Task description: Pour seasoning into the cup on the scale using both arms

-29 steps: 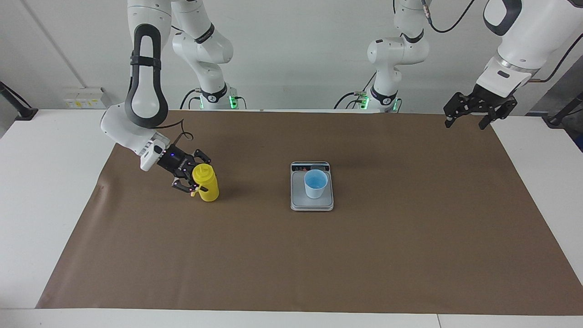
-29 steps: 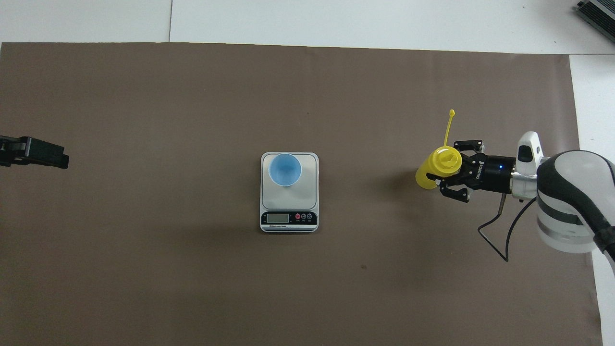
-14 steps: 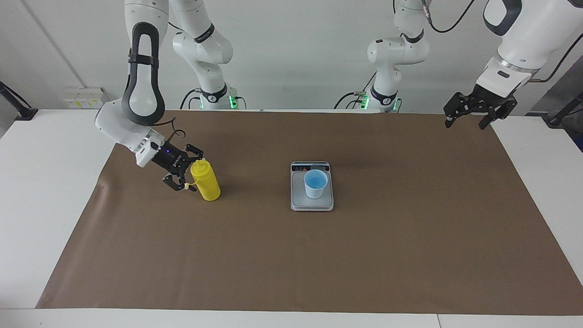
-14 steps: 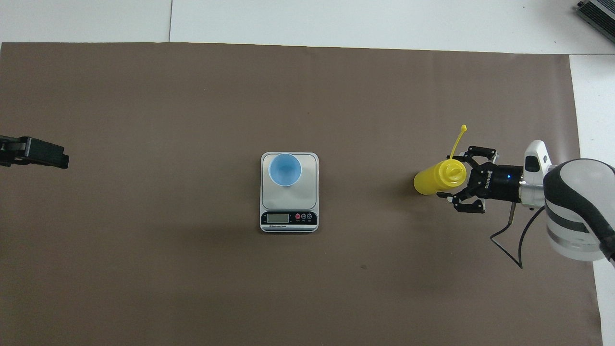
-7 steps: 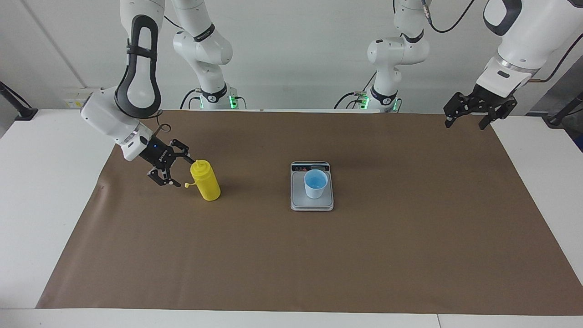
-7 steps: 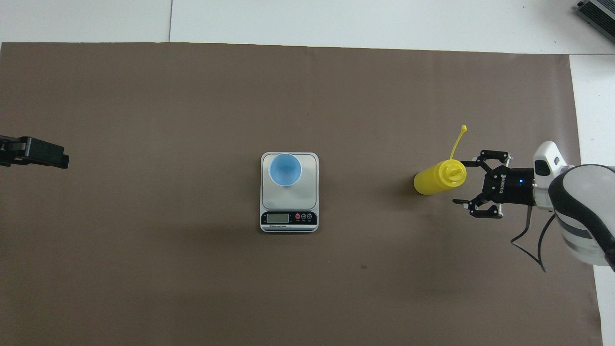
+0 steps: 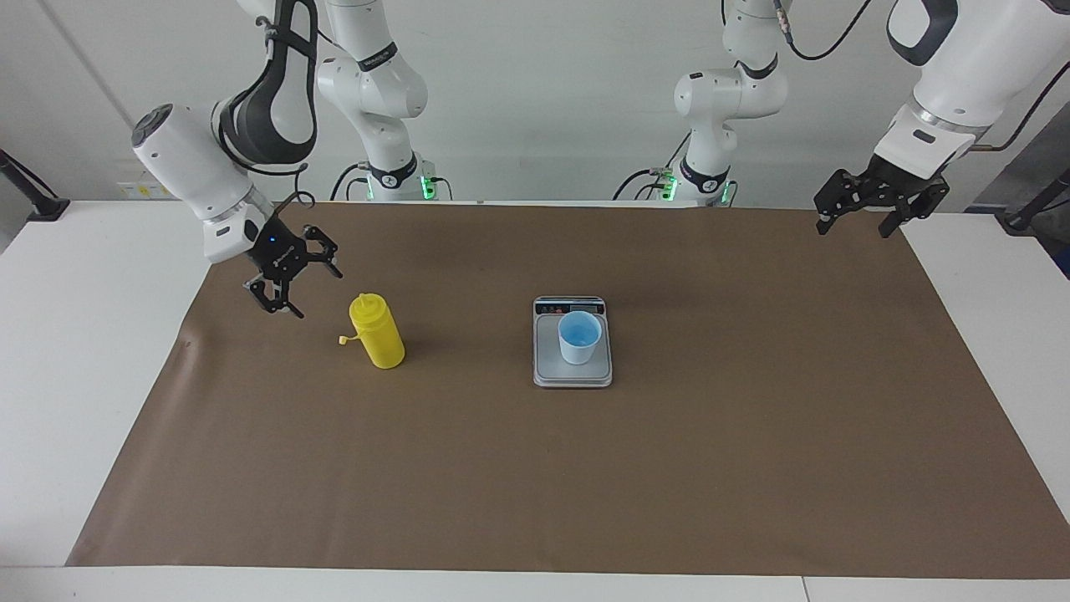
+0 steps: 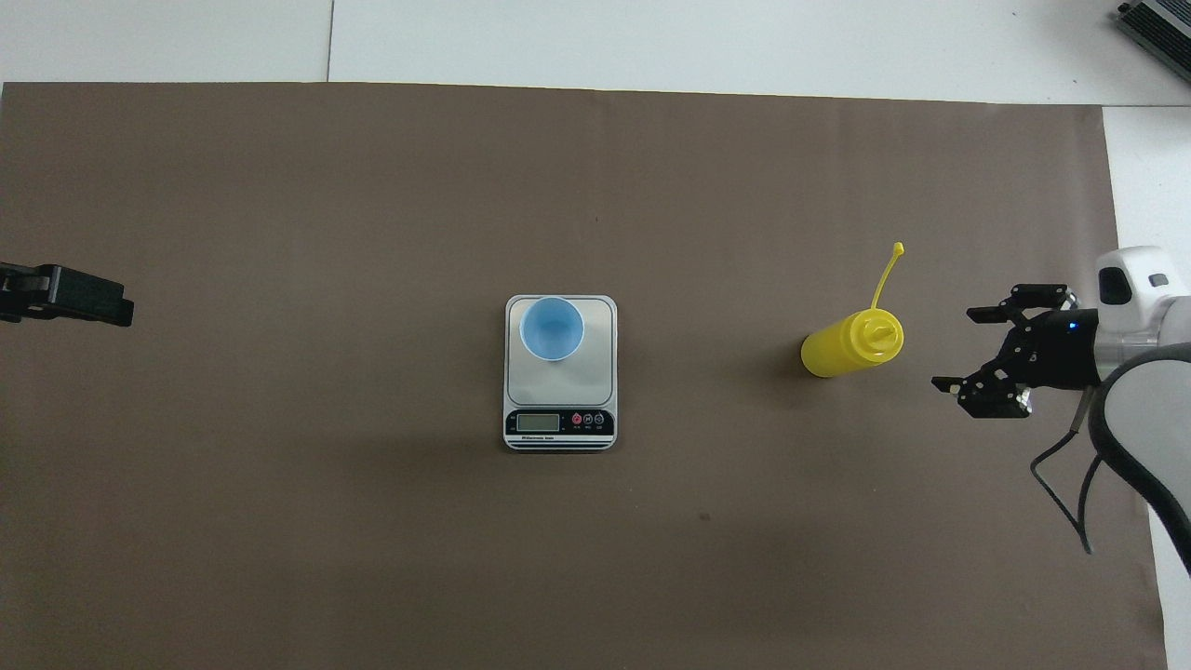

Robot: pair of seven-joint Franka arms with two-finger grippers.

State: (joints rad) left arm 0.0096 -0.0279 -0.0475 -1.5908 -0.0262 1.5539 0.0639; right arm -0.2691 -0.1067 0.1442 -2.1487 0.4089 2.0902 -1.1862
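Note:
The yellow seasoning bottle (image 7: 378,339) (image 8: 842,349) stands upright on the brown mat toward the right arm's end, its cap hanging loose on its tether (image 8: 884,274). My right gripper (image 7: 319,294) (image 8: 956,349) is open and empty, raised beside the bottle and clear of it. The light blue cup (image 7: 579,334) (image 8: 552,328) stands on the scale (image 7: 573,374) (image 8: 595,372) at mid-table. Over the mat's edge at the left arm's end, my left gripper (image 7: 854,230) (image 8: 112,309) hangs open and empty while that arm waits.
A brown mat (image 7: 535,485) covers most of the white table (image 7: 84,351). The scale's display strip (image 8: 558,423) faces the robots. A dark device (image 8: 1154,23) lies at the table's corner farthest from the robots.
My right gripper let go of the bottle, which settled upright, and has drawn back and upward toward the right arm's end. The left arm, cup and scale have not moved.

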